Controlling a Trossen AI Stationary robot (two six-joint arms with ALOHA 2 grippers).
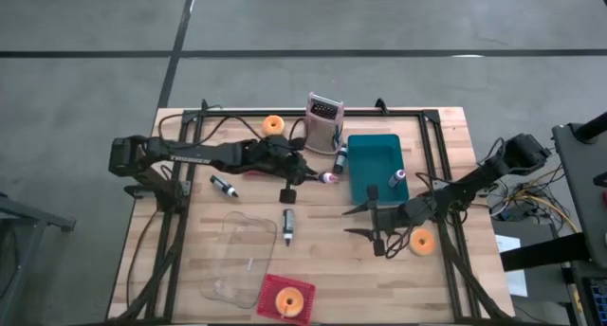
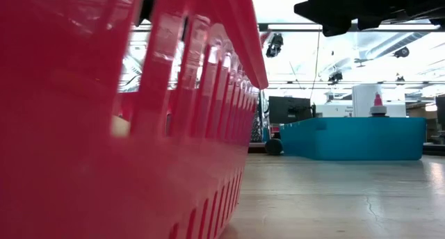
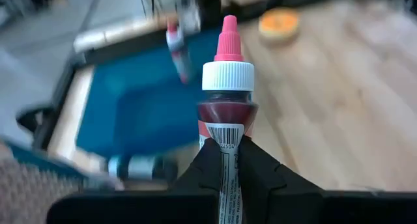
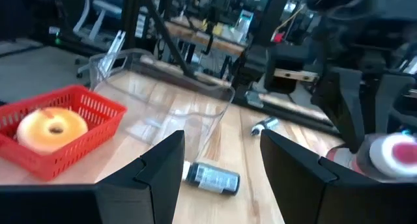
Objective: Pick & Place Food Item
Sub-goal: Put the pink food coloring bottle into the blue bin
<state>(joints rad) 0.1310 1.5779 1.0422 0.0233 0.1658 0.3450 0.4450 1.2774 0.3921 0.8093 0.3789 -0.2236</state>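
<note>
Gripping a pink-capped bottle (image 3: 227, 87) between its fingers, the left gripper (image 1: 318, 177) holds it just beside the blue bin (image 1: 376, 165). Right gripper (image 1: 365, 222), fingers half open, hovers beside a donut (image 1: 421, 241); another donut (image 4: 52, 129) sits in the red basket (image 1: 285, 298).

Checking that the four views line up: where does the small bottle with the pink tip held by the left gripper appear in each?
High view: bottle at the left gripper, just left of the teal bin.
Low view: not identifiable.
Left wrist view: bottle centre, between the fingers.
Right wrist view: bottle at the far right edge.
Shared landmark: teal bin.
</note>
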